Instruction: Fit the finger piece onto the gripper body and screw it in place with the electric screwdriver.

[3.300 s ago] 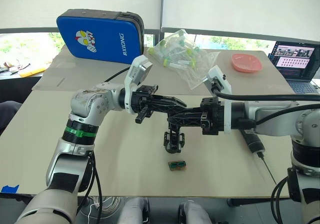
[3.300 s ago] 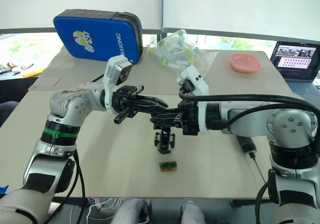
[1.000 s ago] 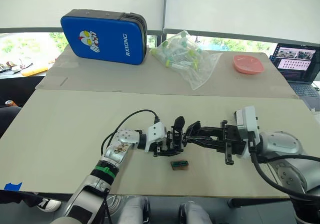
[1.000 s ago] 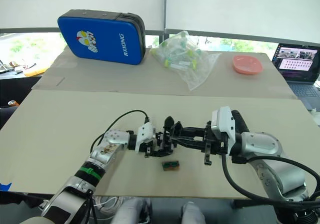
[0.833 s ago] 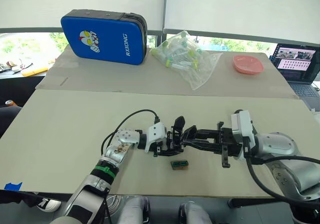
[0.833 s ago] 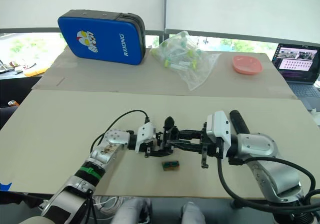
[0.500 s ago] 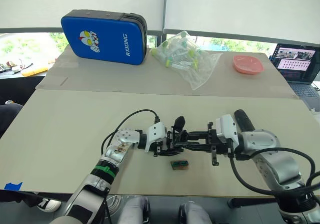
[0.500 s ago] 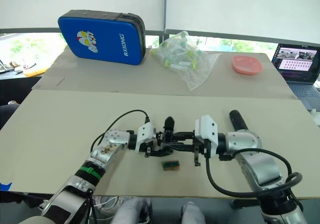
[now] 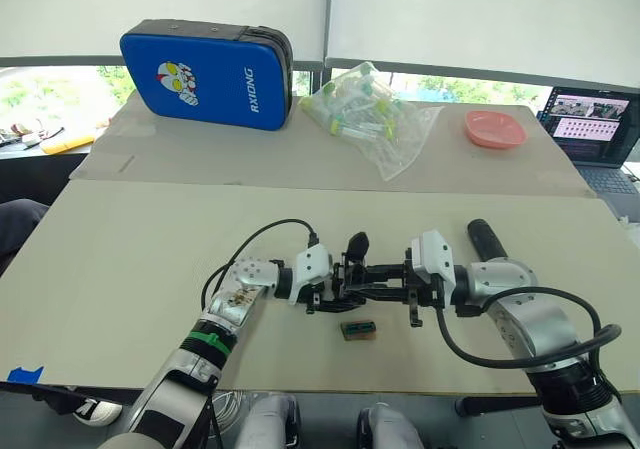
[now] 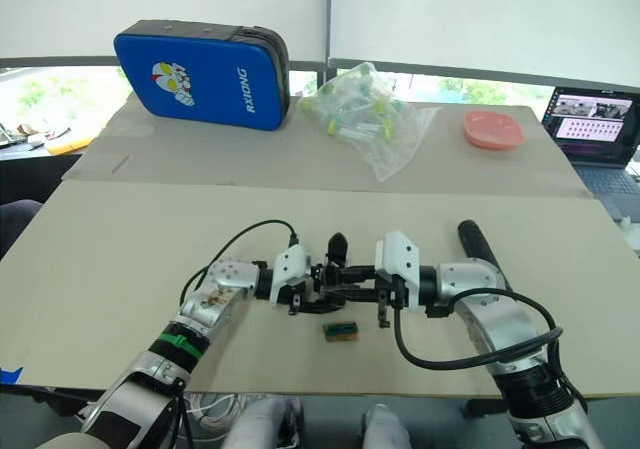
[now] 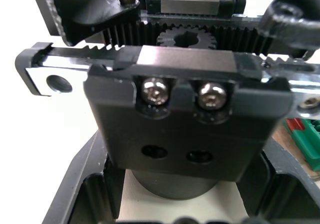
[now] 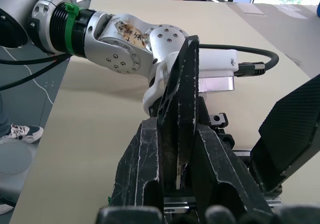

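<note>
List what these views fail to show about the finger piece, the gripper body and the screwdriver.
- Electric screwdriver: in the eye views its bit end is hidden behind the right forearm.
- Where the finger piece meets the gripper body: in the right wrist view the right gripper blocks it, and in the eye views it is too small.
- Green block: cut off by the edge of the left wrist view.

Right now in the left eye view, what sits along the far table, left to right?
Blue case → bag of tubes → pink dish → laptop.
</note>
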Tool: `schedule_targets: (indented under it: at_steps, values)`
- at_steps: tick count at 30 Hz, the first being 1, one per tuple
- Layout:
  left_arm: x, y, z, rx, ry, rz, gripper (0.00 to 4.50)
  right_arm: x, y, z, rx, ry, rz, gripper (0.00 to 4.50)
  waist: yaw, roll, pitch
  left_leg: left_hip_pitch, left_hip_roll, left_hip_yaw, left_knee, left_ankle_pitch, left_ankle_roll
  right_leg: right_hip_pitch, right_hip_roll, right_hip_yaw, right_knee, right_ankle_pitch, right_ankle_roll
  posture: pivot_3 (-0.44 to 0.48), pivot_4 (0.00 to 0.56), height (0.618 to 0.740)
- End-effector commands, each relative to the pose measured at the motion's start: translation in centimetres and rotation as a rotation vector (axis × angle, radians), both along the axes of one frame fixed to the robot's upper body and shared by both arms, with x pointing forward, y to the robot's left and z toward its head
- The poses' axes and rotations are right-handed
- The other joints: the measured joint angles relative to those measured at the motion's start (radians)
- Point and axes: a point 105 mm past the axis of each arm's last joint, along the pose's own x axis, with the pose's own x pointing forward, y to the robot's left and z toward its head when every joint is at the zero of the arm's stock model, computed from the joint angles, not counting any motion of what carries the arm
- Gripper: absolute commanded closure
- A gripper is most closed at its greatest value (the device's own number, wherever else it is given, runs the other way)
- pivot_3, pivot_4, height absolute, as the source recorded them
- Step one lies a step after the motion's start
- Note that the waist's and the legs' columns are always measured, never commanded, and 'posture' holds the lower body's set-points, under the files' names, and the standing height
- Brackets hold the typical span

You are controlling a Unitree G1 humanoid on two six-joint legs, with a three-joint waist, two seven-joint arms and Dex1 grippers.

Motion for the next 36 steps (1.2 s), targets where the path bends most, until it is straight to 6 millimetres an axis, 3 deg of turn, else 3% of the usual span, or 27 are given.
schedule_targets:
  at_steps: [1,21,36]
  values:
    - [-0.1,0.3,-0.1,0.024,0.012,-0.002,2.13,0.4,0.0,0.5,-0.001,-0.031,-0.004,4.11,-0.001,0.000,0.000,0.000,0.000,0.000,0.000,0.000,0.000,0.000,0.000,0.000,0.000,0.000,0.000,0.000,0.150,0.740]
    - [0.0,1.1,-0.3,0.049,0.016,0.003,2.13,0.3,1.0,0.0,-0.002,0.007,0.049,4.11,-0.009,0.000,0.000,0.001,0.001,0.000,-0.001,0.000,-0.001,0.000,0.001,0.000,0.000,0.000,0.000,0.000,0.150,0.740]
    - [-0.3,0.7,-0.6,0.039,0.029,0.014,2.13,0.1,0.8,2.1,0.043,-0.077,0.051,4.11,-0.009,0.000,0.000,0.001,0.001,0.000,-0.001,0.000,-0.001,0.000,0.001,0.000,0.000,0.000,0.000,0.000,0.150,0.740]
